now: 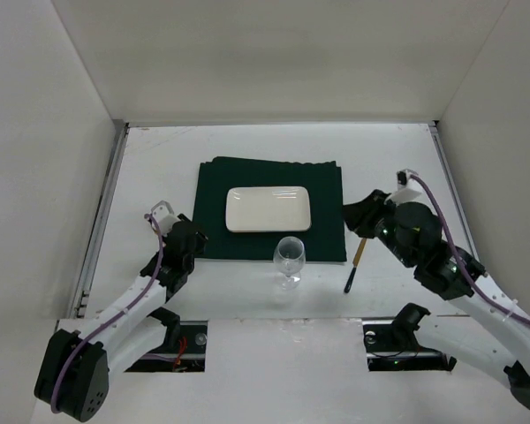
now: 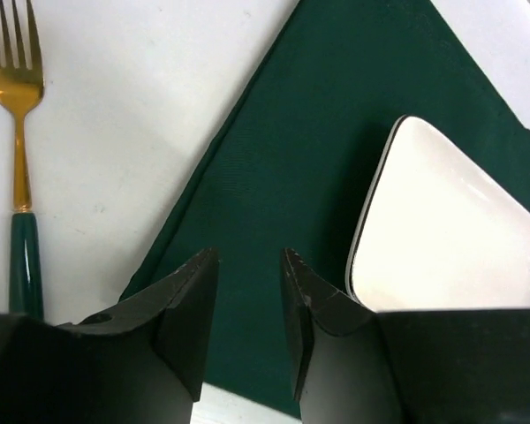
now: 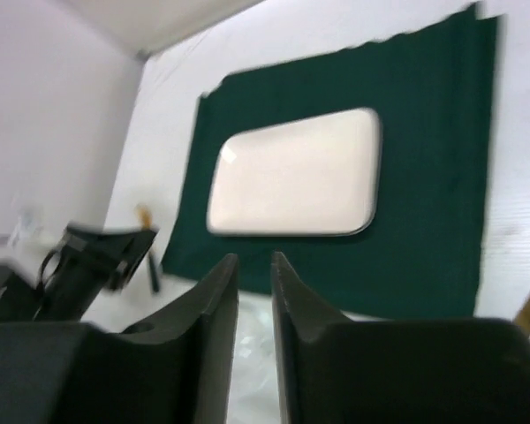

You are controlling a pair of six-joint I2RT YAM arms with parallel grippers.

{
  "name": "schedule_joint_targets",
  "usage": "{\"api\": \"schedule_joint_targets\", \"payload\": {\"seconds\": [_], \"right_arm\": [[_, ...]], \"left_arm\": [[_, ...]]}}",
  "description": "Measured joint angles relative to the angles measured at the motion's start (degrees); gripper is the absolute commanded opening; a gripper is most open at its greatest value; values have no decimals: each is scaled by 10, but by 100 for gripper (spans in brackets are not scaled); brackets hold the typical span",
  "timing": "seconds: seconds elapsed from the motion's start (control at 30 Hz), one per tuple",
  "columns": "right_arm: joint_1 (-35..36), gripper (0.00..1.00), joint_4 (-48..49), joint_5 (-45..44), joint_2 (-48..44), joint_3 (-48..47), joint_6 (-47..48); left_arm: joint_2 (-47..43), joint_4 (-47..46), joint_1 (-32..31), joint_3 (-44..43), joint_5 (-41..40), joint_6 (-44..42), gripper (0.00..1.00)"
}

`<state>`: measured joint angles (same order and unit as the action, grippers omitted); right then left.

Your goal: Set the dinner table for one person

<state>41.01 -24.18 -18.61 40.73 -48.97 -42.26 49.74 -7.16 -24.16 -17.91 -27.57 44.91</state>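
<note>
Left gripper (image 2: pixel 247 261) hung over near-left corner of dark green placemat (image 2: pixel 283 177), jaws spread, nothing between. Gold fork (image 2: pixel 18 132) with green handle lay on bare white dinner table (image 1: pixel 159 159) just off the mat's left edge, customary fork side. Right gripper (image 3: pixel 254 261) hovered near mat's right edge, jaws almost together, slim gap, empty; view blurred. Gold utensil (image 1: pixel 354 266) with dark handle lay slanted beside that edge; knife or spoon, could not tell. White rectangular plate (image 2: pixel 450 230) sat centred on mat. Wine glass (image 1: pixel 289 256) stood upright just off near edge.
</note>
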Motion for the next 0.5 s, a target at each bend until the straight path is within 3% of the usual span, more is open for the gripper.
{"api": "schedule_joint_targets", "payload": {"seconds": [0.2,0.37,0.5], "right_arm": [[134,51,-108,3,98,-134,66],[190,56,-158,2,210,-200,108],[196,56,-199,-1,264,-222,131]], "left_arm": [[-4,13,36,14,-16,18,28],[10,9,43,25,-5,35,28],[5,-17,17,33,2,37,28]]}}
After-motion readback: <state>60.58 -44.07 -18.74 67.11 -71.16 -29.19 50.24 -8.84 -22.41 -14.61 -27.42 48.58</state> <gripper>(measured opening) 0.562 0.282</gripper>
